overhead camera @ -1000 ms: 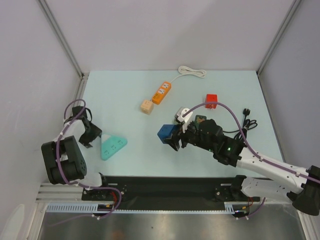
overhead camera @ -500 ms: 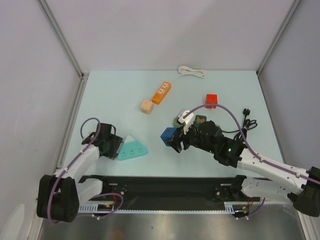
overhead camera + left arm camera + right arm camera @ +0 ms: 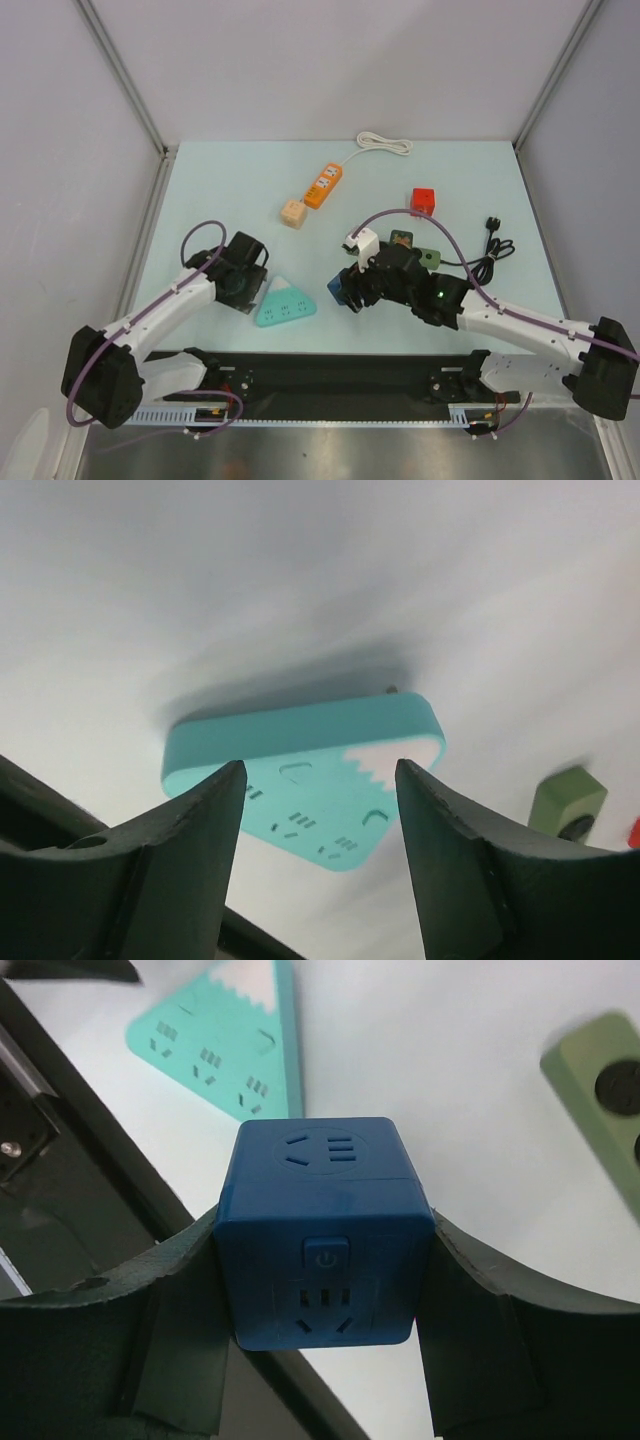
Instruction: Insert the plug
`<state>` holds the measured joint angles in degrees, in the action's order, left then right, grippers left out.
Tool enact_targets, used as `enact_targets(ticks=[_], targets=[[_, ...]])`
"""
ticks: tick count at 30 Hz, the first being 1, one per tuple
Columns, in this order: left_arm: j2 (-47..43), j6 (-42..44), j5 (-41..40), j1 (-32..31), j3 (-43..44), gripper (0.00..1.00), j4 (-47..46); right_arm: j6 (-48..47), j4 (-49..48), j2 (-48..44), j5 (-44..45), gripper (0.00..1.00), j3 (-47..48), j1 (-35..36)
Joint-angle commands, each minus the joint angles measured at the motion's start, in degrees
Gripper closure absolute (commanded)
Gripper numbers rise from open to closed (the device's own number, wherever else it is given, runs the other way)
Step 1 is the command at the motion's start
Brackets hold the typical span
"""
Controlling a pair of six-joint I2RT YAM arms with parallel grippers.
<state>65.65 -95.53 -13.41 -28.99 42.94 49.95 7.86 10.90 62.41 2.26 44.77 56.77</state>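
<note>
The plug (image 3: 491, 222), black, lies flat on the table (image 3: 230, 190) near its right edge. It is to the right of the red cube (image 3: 424, 200), and its black cord (image 3: 495, 250) is bunched just on the near side of it. It is well apart from the right pincer (image 3: 347, 290), which sits to its left and nearer the bases. It is farther still from the left pincer (image 3: 316, 766), and neither pincer touches it.

The right pincer is clamped on the blue cube (image 3: 325, 1250). 1 finger presses each side, and the face with the button and slots is turned toward the wrist camera. The cube hangs just right of the teal strip (image 3: 286, 303), apart from it.

The left pincer's fingers (image 3: 190, 850) stand spread at the strip's left side, with part of the strip showing between them in the left wrist view. Whether they press on it I cannot tell. The strip is a triangle lying flat, and 3 groups of slots show on its top face.

The green strip (image 3: 600, 1070) lies beside the right arm and is partly hidden by it. The orange strip (image 3: 323, 185) lies toward the far side with its white cord (image 3: 385, 143) coiled beyond it. The beige cube (image 3: 292, 213) sits just beside its near end.

The count is 1 plug, 3 strips (teal, orange, green), 4 cubes (blue, beige, red, dark green), 2 cords (black, white) and 2 pincers.
</note>
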Motion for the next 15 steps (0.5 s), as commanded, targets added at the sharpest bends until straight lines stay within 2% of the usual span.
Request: enact_targets(ticks=[1, 3, 6, 7, 8, 9, 13, 15], targets=[[0.54, -1.60, -7.58, -0.54, 1.45, 0.33, 9.11, 5.93, 3.25, 0.52, 3.19, 1.00, 3.83, -0.08], [0.01, 0.15, -12.31, -0.28, 0.31, 0.36, 8.59, 7.78, 3.78, 1.21, 2.40, 1.00, 3.83, 0.00], [0.18, 10.07, -13.41, 2.18, -0.14, 0.52, 3.51, 10.68, 4.75, 4.19, 1.60, 1.00, 4.80, 1.58], [0.62, 12.53, -12.53, 3.40, 0.13, 0.76, 2.53, 11.56, 5.01, 4.90, 2.21, 1.00, 4.97, 2.46], [1.06, 18.13, -11.21, 3.50, 0.22, 0.87, 1.04, 13.05, 4.93, 5.61, 2.57, 1.00, 5.15, 3.86], [2.45, 19.83, -8.85, 3.50, 0.30, 0.97, -0.37, 13.76, 4.75, 6.66, 3.18, 1.00, 5.23, 4.57], [4.57, 25.29, -2.95, 2.28, -1.71, 1.00, -2.84, 16.31, 3.00, 7.11, 5.82, 1.00, 4.27, 5.72], [4.23, 25.48, -2.85, 0.79, -3.03, 1.00, -3.02, 16.75, 3.43, 7.11, 5.91, 1.00, 4.62, 5.63]])
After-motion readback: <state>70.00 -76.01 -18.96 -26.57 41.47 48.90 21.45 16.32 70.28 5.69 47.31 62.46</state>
